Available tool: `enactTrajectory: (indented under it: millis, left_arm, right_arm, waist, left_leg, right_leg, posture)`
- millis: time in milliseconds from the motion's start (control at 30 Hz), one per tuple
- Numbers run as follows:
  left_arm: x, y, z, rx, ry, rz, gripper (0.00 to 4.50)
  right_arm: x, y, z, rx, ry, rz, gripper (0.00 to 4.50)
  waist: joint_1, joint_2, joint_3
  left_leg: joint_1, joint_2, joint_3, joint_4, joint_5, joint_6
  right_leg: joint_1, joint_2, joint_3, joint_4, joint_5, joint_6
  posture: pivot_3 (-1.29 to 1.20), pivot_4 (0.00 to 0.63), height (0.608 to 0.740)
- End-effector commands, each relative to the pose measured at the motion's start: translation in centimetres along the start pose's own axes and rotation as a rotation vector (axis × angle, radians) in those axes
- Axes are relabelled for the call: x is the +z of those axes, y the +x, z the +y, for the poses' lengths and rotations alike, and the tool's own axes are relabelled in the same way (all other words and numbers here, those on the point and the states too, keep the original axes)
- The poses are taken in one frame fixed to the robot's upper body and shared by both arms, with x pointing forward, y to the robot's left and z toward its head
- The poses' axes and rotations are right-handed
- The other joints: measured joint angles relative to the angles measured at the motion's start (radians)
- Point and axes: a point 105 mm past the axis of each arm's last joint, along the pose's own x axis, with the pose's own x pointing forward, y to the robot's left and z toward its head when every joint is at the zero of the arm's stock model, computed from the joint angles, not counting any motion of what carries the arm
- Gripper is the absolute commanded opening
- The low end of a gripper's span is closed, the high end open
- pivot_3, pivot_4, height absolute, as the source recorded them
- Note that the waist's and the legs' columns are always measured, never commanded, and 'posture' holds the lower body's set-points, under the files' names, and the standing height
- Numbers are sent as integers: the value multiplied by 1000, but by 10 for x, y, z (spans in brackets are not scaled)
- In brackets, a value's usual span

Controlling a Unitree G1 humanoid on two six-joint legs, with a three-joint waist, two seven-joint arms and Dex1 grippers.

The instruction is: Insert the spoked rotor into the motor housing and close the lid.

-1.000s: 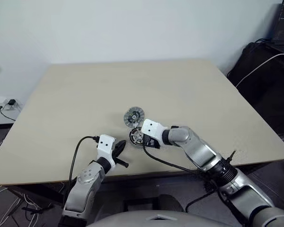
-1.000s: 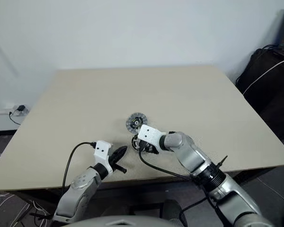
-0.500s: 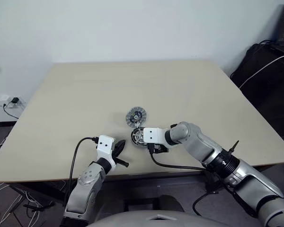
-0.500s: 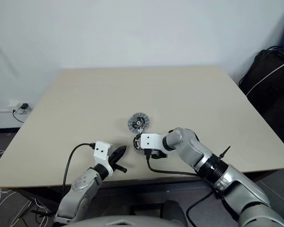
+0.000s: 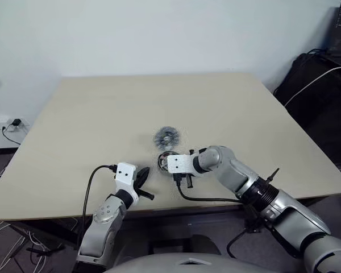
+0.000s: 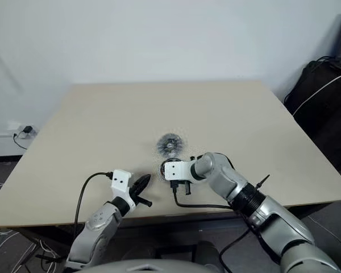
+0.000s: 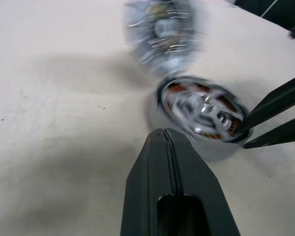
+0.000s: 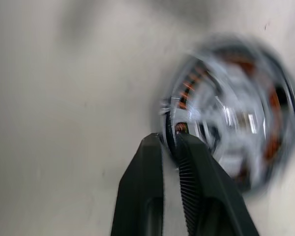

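The right hand (image 8: 171,142) has its two fingers pinched on the near rim of the motor housing (image 7: 202,109), the thin wall caught between them, as the right wrist view shows. The housing sits on the tabletop (image 5: 102,114) near its front edge, open face up, copper windings ringing a silvery centre with dark spokes across it, so the rotor looks already seated, though blur leaves that uncertain. The lid (image 5: 166,137) lies flat on the tabletop just beyond the housing, joined to it at the rim, on the side away from the robot.

The left hand (image 7: 166,140) hovers with its fingers pressed together, empty, to the left of the housing and pointing toward it, a short way off.

The coming move likely turns on the lid: it lies straight past the housing from both hands, and the right hand is nearer, but occupied. Both parts are round, so no long axis matters.
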Motion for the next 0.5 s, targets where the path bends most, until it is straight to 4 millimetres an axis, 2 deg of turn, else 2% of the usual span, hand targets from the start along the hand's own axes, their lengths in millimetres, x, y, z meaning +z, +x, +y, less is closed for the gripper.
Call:
enactTrajectory:
  millis: [33, 133, 300, 500]
  left_arm:
    - [8, 1, 0, 4, 1, -41, 0]
    - [8, 1, 0, 5, 0, -41, 0]
    - [7, 2, 0, 8, -4, -43, 0]
    - [5, 1, -1, 8, -13, -38, 0]
  right_arm:
    - [-8, -6, -12, -63, 2, 34, 115]
    - [-9, -8, -13, -70, 14, 28, 106]
    - [5, -18, -5, -50, 256, -92, 106]
    - [11, -25, 22, 6, 443, -125, 106]
  waist:
    - [1, 0, 0]
    - [1, 0, 0]
    - [8, 0, 0]
    - [17, 0, -1]
  left_leg:
    - [0, 0, 0, 1, 0, 0]
    - [0, 0, 0, 2, 1, 1]
    - [-2, 0, -1, 2, 1, 1]
    - [-11, 0, -2, 1, 0, 0]
  right_leg:
    - [0, 0, 0, 0, 0, 1]
    - [1, 0, 0, 0, 1, 2]
    - [0, 0, 0, 0, 3, 3]
    - [-6, -1, 0, 0, 3, 3]
  posture:
    - [0, 0, 740]
    - [0, 0, 740]
    - [0, 0, 740]
    - [0, 0, 740]
